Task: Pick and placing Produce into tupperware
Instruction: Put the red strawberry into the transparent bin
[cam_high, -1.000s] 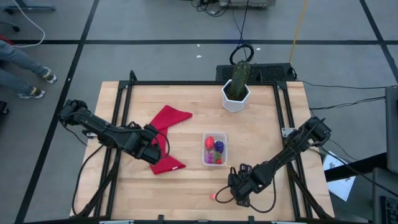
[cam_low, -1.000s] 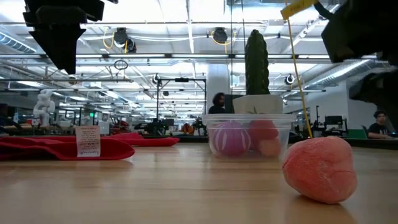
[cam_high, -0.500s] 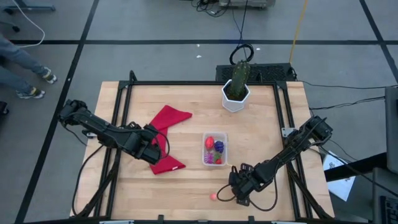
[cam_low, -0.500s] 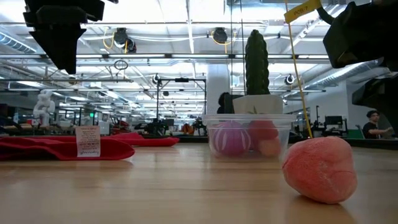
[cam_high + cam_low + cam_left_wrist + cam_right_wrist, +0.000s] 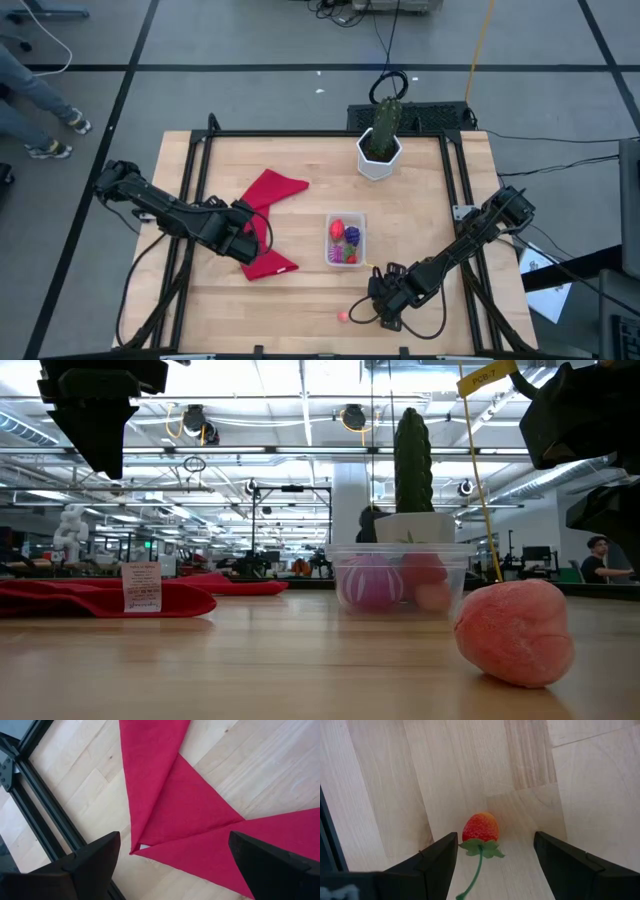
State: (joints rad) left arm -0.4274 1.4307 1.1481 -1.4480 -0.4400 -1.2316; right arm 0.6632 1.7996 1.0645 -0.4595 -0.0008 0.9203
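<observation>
I get bright, even overhead light on the counter (image 5: 300, 200) with soft shadows, though my low view backlights the blurry near strawberry (image 5: 514, 630).

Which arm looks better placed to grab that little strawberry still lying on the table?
The right. Its gripper is open with the strawberry lying on the wood directly ahead between its fingers. The left gripper, also open, hangs over the red cloth, on the far side of the tupperware.

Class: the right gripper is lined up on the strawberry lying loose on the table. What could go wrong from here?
1. The strawberry is small and round between the open right gripper; closing off-centre could squirt it away.
2. It lies near the table edge and might roll off.
3. The tupperware already holds produce, so space is tight.
</observation>
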